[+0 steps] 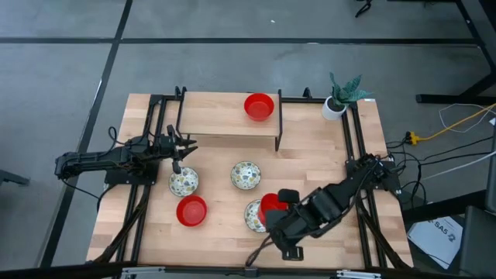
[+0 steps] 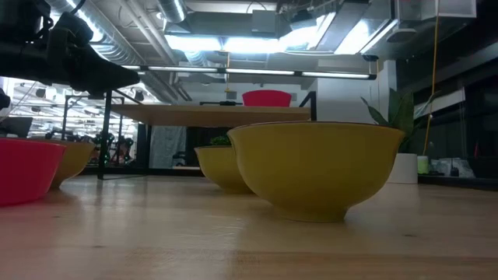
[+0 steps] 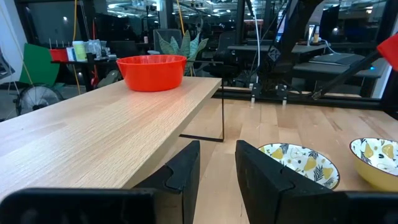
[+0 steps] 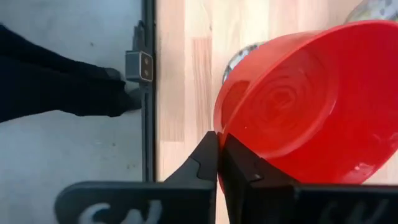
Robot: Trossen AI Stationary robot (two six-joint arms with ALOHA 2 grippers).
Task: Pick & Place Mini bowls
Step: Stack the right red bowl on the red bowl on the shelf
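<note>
Red mini bowl [image 4: 298,106]: pinched by its rim in the closed right claw [image 4: 219,155], held tilted well above a patterned bowl [image 1: 253,215]. Carry step is judged underway; release onto the shelf [image 1: 225,120] beside its red bowl [image 1: 259,106] is called for. Left claw [image 3: 217,171]: narrowly parted, empty, near that shelf.

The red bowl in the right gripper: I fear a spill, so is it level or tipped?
Tipped. The right gripper pinches the red bowl by its rim, with the inside turned sideways; it looks empty.

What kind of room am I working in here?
Probably an open lab or workshop: exposed ceiling ducts and strip lights, grey concrete floor, and a light wooden table framed by black metal rails.
</note>
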